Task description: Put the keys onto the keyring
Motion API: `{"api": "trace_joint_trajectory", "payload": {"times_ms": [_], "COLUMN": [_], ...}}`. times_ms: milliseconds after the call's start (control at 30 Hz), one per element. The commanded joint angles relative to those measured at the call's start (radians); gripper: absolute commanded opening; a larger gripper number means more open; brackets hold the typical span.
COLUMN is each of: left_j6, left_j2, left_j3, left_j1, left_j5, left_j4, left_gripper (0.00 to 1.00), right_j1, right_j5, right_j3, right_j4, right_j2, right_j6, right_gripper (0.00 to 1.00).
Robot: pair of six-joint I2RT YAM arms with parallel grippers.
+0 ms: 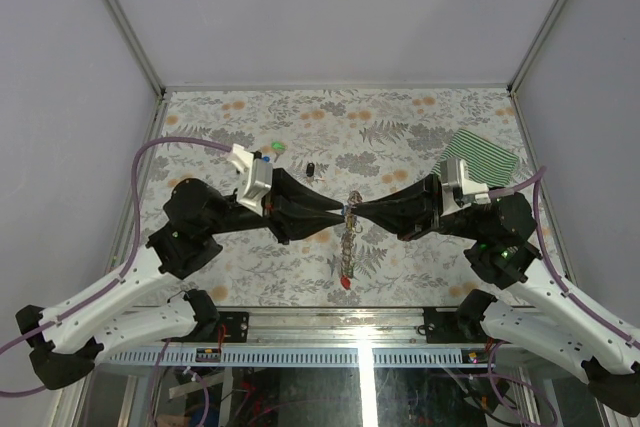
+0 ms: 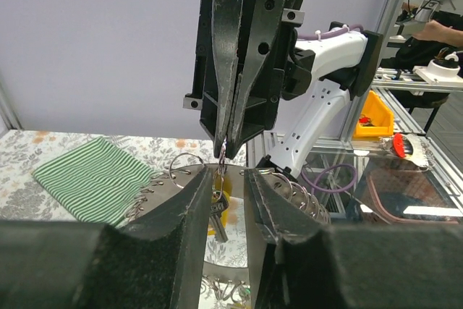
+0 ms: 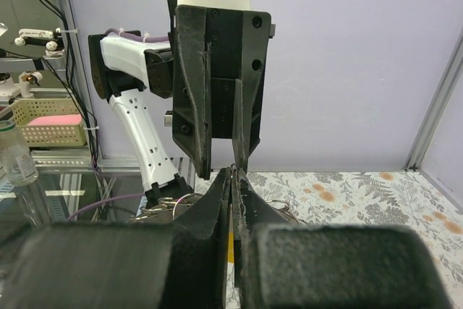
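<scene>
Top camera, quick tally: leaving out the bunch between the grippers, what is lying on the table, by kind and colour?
green-headed key: 1
black key: 1
green striped cloth: 1
Total: 3
A blue speck beside the green-headed key is too small to call.

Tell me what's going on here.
Both arms meet above the middle of the table. The right claw is shut on the top of the keyring, which hangs below it with what look like keys on it. The left claw faces it, jaws slightly apart on either side of a hanging yellow-headed key, not gripping it. A black key and a green key lie loose on the table.
</scene>
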Motion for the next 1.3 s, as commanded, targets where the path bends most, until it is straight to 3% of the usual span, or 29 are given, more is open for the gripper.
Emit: {"api": "trace_joint_trajectory", "payload": {"times_ms": [0, 567, 667, 800, 900, 967, 1100, 1267], "left_j6": [-0.023, -0.024, -0.024, -0.022, -0.012, 0.014, 0.119, 0.281], "left_j2": [0.011, 0.048, 0.051, 0.052, 0.051, 0.052, 0.066, 0.115], "left_j3": [0.004, 0.008, 0.009, 0.016, 0.028, 0.050, 0.148, 0.317], "left_j1": [-0.003, -0.003, -0.002, -0.001, -0.001, -0.002, -0.001, -0.002], "left_j5": [0.023, 0.045, 0.045, 0.048, 0.050, 0.050, 0.044, 0.004], "left_j4": [0.081, 0.080, 0.083, 0.082, 0.057, -0.003, -0.232, -0.570], "left_gripper": [0.26, 0.24, 0.17, 0.01, 0.00, 0.00, 0.00, 0.00], "right_j1": [0.002, 0.002, 0.003, 0.002, 0.002, 0.003, 0.002, 0.003], "right_j5": [-0.013, -0.024, -0.027, -0.027, -0.024, -0.020, 0.008, 0.073], "right_j3": [0.063, 0.065, 0.066, 0.062, 0.062, 0.069, 0.101, 0.140], "right_j4": [0.083, 0.093, 0.093, 0.093, 0.083, 0.059, -0.063, -0.241], "right_j2": [-0.011, -0.002, 0.001, 0.003, -0.001, -0.008, -0.034, -0.069], "right_j6": [-0.013, -0.007, -0.003, -0.005, -0.011, -0.027, -0.108, -0.193], "right_gripper": [0.00, 0.00, 0.00, 0.00, 0.00, 0.03, 0.23, 0.30]}}
